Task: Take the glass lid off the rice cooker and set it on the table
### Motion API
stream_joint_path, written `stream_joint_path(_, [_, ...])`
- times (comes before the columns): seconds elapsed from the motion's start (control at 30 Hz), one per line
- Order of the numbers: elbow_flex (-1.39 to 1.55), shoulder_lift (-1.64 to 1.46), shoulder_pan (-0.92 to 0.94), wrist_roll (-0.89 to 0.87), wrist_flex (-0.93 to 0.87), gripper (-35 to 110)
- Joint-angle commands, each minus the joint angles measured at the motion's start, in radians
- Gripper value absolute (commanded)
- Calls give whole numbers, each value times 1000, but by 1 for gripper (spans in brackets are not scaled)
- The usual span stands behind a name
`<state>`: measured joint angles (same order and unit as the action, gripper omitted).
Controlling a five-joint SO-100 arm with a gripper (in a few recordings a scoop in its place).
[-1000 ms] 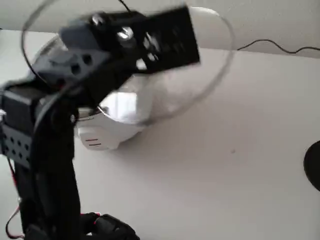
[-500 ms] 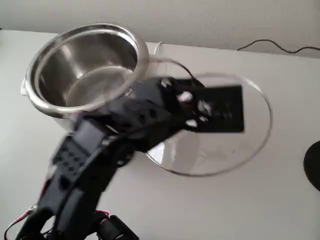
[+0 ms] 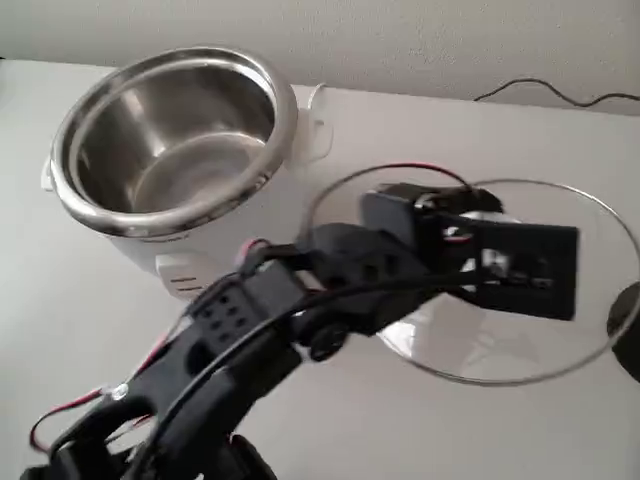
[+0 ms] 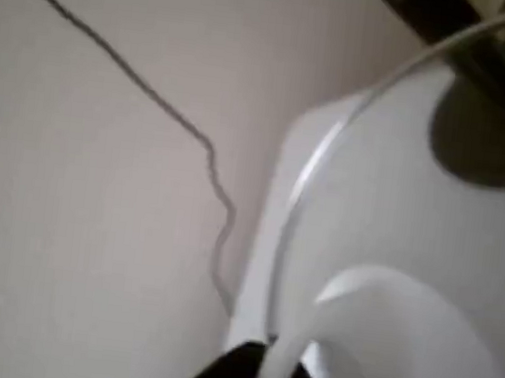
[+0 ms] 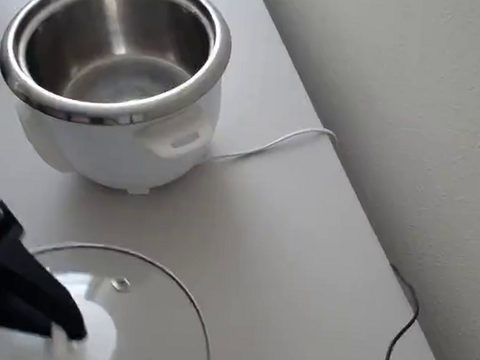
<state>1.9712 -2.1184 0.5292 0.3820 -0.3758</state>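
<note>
The rice cooker stands uncovered at the upper left, its steel pot showing; in the overhead view the rice cooker is at the top left. To its right the glass lid hangs nearly flat, well above the table. My black gripper is shut on its white knob. From overhead, the gripper grips the knob of the lid. The wrist view shows the knob between my fingers and the lid's rim.
A thin black cable runs along the table's far edge. The cooker's white cord trails toward the wall. A dark round object sits at the right edge, close to the lid's rim. My arm crosses in front of the cooker.
The lid was raised and tilted over the cooker, then swung right and down. It now hangs nearly flat, well above the table right of the cooker, still in my grip.
</note>
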Motion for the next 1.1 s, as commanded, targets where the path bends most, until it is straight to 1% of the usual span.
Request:
stream_joint_path(0.0, [-37,18,18,15,130,0])
stream_joint_path(0.43, [-32,126,-94,-55,161,0])
stream_joint_path(0.6, [-25,147,-166,-92,141,0])
stream_joint_path(0.77, [31,152,-244,-118,153,0])
stream_joint_path(0.93, [87,156,-253,-147,166,0])
stream_joint_path(1.07, [186,133,-261,-158,218,0])
